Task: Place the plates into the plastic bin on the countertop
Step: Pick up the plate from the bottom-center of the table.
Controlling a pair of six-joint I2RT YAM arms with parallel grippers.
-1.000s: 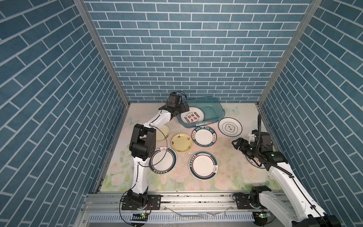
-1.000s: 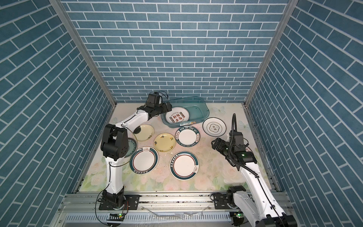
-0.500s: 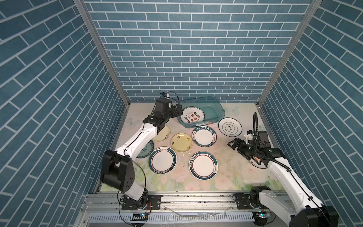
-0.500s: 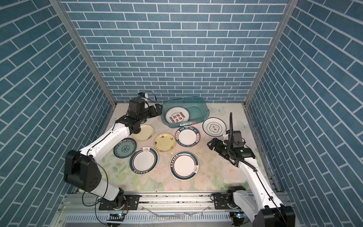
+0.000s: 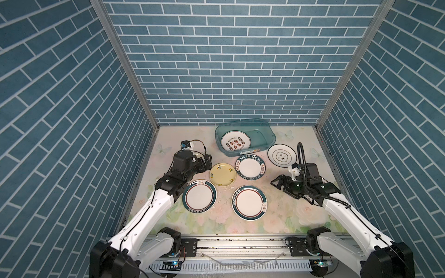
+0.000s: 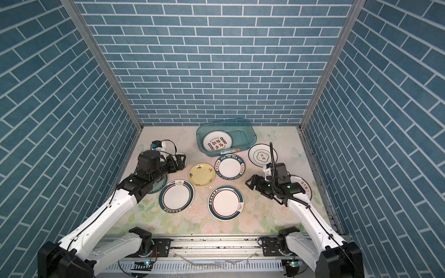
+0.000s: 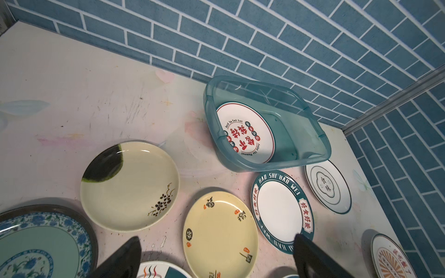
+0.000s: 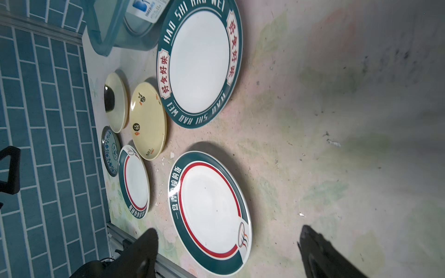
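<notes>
Moved: my left pincer (image 5: 207, 163) has pulled back from the plastic bin (image 5: 258, 138) to the left side.
Shapes: round, smooth plates (image 5: 249, 202); the see-through blue bin sits far middle with one plate (image 5: 235, 144) inside.
Pincers: both are spread and empty; my right pincer (image 5: 277, 183) is low over the flowery countertop (image 5: 284, 216).

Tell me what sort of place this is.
Probably a mock kitchen built as a robot test cell: brick-print walls around a floral countertop, plates beside a plastic bin, robot arms on a rail.
</notes>
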